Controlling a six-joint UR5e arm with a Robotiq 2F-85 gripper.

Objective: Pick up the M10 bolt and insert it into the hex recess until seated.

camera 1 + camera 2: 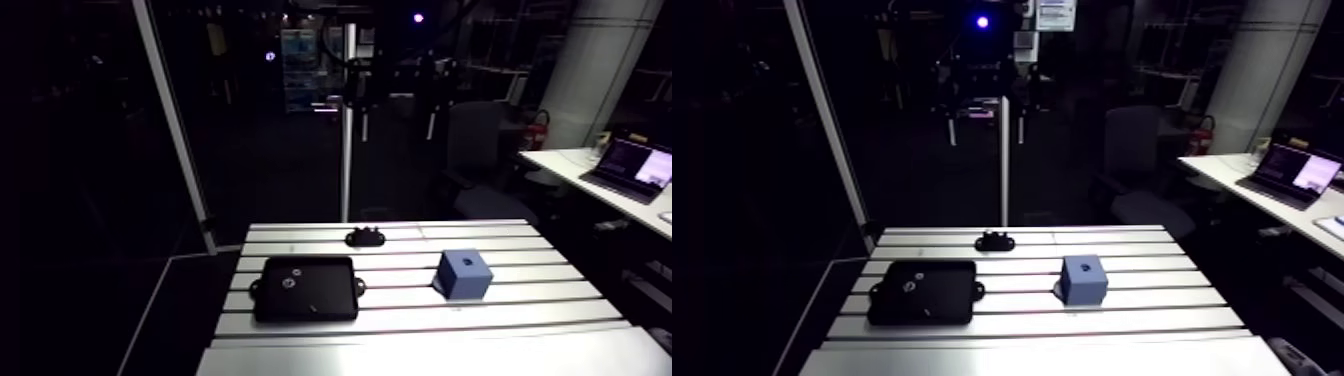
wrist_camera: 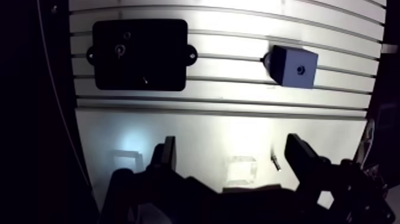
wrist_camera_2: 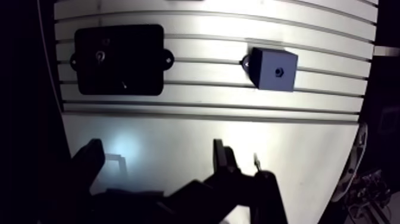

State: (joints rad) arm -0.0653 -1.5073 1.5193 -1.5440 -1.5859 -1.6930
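A black tray (image 2: 166,71) lies on the slotted table, ahead of the gripper and off to one side. In it sit a small round metal piece that looks like a bolt's head (image 2: 120,49) and a thin short pin (image 2: 144,78). A blue block (image 2: 284,62) with a small dark recess (image 2: 301,70) in its face stands ahead on the other side. My gripper (image 2: 232,158) hovers open over the smooth plate at the table's near edge, with nothing between its fingers (image 2: 168,156). A small dark sliver (image 2: 275,161) lies on the plate beside one finger.
A small black bracket (image 1: 365,237) sits at the far edge of the table (image 1: 540,305), behind the tray and the block. A slanted white post (image 1: 170,120) rises beyond the table's far left corner. A desk with a laptop (image 1: 630,165) stands to the right.
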